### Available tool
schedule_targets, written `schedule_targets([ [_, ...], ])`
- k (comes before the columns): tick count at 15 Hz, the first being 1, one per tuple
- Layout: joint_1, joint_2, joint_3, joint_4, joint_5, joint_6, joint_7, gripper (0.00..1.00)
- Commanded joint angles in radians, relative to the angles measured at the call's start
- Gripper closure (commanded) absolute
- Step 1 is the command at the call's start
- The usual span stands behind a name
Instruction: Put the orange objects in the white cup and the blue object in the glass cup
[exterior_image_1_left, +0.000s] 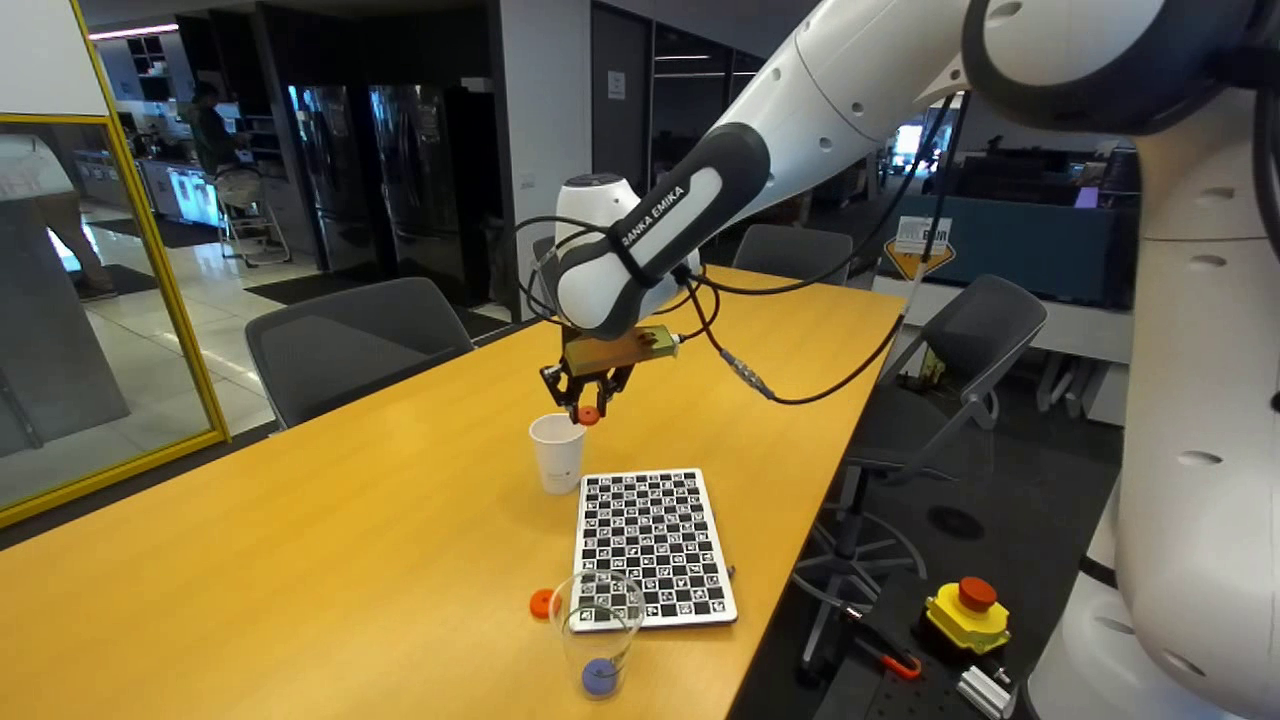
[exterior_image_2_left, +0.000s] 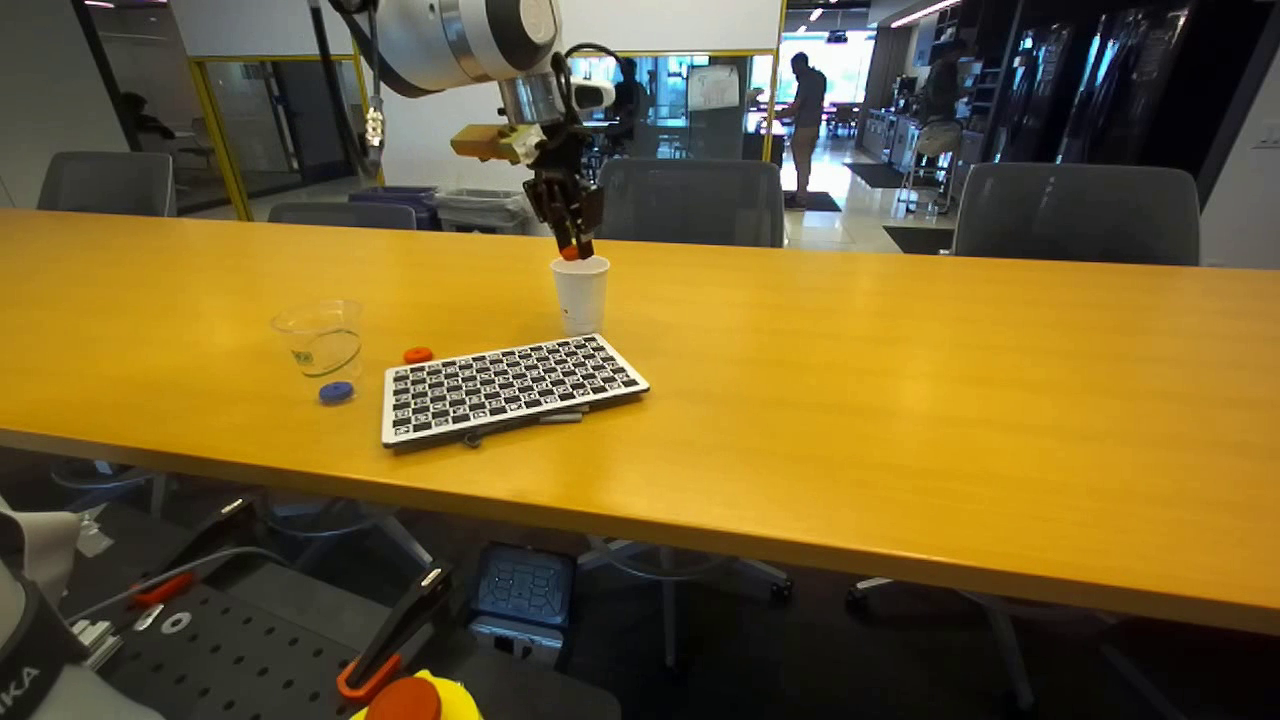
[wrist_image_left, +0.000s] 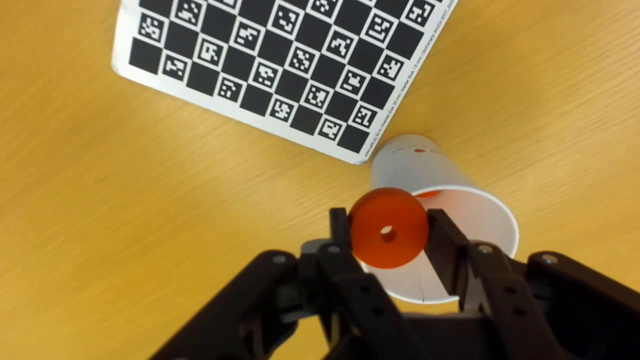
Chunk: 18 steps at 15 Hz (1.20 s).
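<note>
Tool (exterior_image_1_left: 587, 408) clamped on an orange obj (wrist_image_left: 402, 220), fingers (wrist_image_left: 338, 225) pressed to opp. sides of it; obj = round disc w/ small hole thru the middle. I see it right at the mouth of the white cup (exterior_image_1_left: 557, 455), over one side of the rim in wrist view; touching the rim or not, can't tell.

White cup upright on the desk (exterior_image_2_left: 900, 400) in both exterior views. In wrist view a sliver of orange (wrist_image_left: 428, 194) shows inside it, rest hidden by the cup wall, so no. of pcs in there can't be told.

Next out: blk/wht checkered board (exterior_image_1_left: 655, 550) on the desk, one corner just beside the white cup's base; contact unclear. Grey bits (exterior_image_2_left: 560, 416) stick out from under its edge in an exterior view.

Toward the board's other end: loose orange obj (exterior_image_1_left: 541, 603) on the desk, just beside the board edge, near the glass cup (exterior_image_1_left: 600, 640). Glass cup clear, upright, well apart from the white cup. Blue obj (exterior_image_2_left: 337, 393) at the bottom of the glass cup, seen thru its wall in both exterior views.

Off the desk: yellow btn box (exterior_image_1_left: 968, 628) w/ red top, on a dark perforated plate (exterior_image_2_left: 250, 650) near the arm base.

Bg: grey mesh chairs (exterior_image_2_left: 690, 200) along the desk's far side in an exterior view, bins (exterior_image_2_left: 480, 210) behind, standing person (exterior_image_2_left: 803, 110) way back.
</note>
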Motion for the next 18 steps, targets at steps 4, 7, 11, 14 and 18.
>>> schedule_targets([
  [4,0.016,0.156,-0.008,0.22,0.089,-0.073,-0.134,0.76],
  [7,0.021,0.176,-0.01,0.248,0.1,-0.083,-0.152,0.76],
  [11,0.026,0.185,-0.007,0.267,0.11,-0.109,-0.169,0.76],
  [14,0.031,0.185,-0.007,0.273,0.11,-0.145,-0.174,0.31],
  [18,0.042,0.166,-0.009,0.257,0.095,-0.178,-0.177,0.05],
])
